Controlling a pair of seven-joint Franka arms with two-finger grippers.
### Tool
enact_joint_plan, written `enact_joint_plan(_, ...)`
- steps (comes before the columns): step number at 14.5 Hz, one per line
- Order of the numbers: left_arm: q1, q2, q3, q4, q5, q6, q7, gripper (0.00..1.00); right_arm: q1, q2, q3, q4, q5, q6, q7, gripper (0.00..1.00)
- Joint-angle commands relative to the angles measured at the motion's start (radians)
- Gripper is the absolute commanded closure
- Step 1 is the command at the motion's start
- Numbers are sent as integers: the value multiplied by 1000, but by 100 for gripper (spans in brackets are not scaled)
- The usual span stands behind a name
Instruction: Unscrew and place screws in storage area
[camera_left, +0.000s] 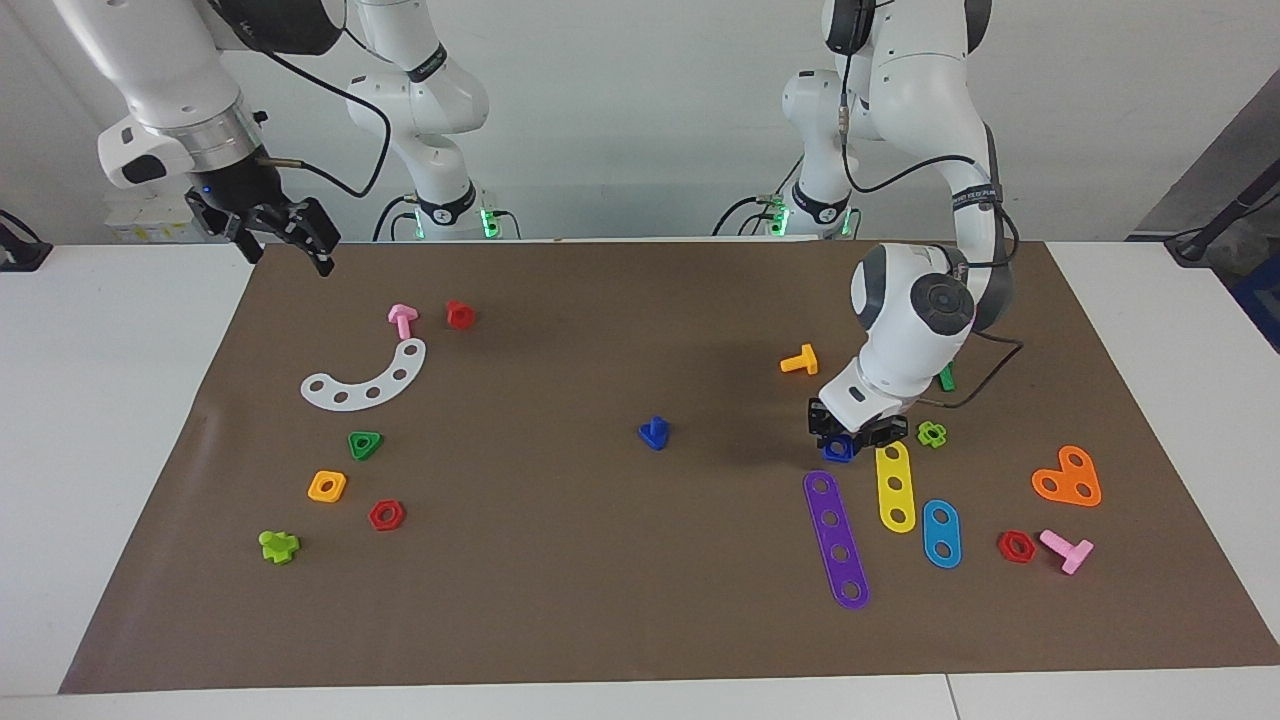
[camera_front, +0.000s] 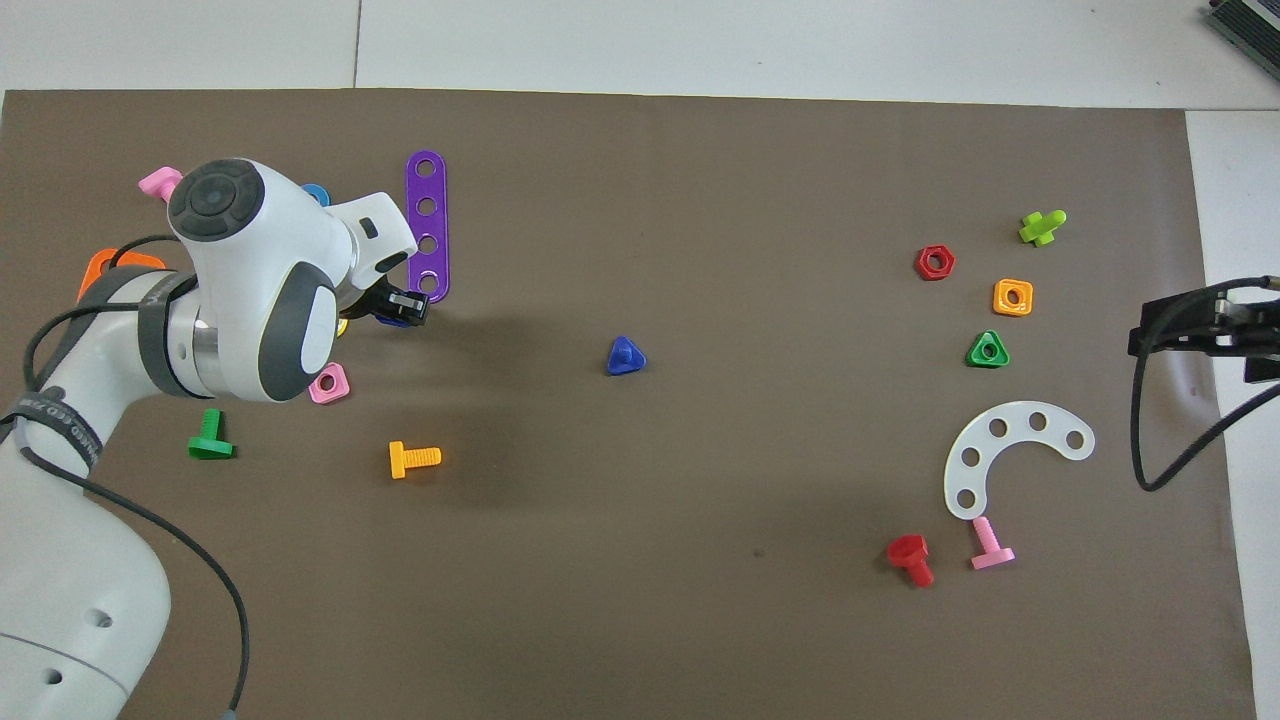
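The left gripper (camera_left: 846, 441) is down on a dark blue piece (camera_left: 838, 450) near the yellow strip (camera_left: 895, 487); I cannot tell its grip. The right gripper (camera_left: 290, 235) waits, fingers apart.

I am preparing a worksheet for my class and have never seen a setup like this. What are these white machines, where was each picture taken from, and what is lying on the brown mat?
These are two white robot arms, each ending in a two-finger end effector. One picture faces the robots from across the table. The other looks down from above the robots' own end.

On the brown mat lie plastic toy parts: bolts, nuts and strips with holes. A dark blue bolt sits in the middle of the mat.

The left end effector is down at a dark blue piece, beside the purple strip and the yellow strip. Whether it grips the piece is unclear. The right end effector waits, open, in the air over its end of the mat.
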Motion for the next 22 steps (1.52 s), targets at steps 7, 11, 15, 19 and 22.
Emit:
enact_joint_plan(7,73,-121,-3,30,-19,-125,13,0,252,145,-5,-27,30,270,142,1)
enact_joint_plan(11,174,-253,0,67,-10,-309,13,0,453,377,-3,82,32,467,437,1)
enact_joint_plan(15,209,-398,39,68,60,-495,-25,0,556,556,-3,159,32,585,523,1)
enact_joint_plan(19,196,-480,27,74,205,-624,-148,0,614,633,-2,133,32,670,513,2)
enact_joint_plan(22,191,-505,1,75,203,-659,-188,0,631,634,3,60,32,737,490,15)
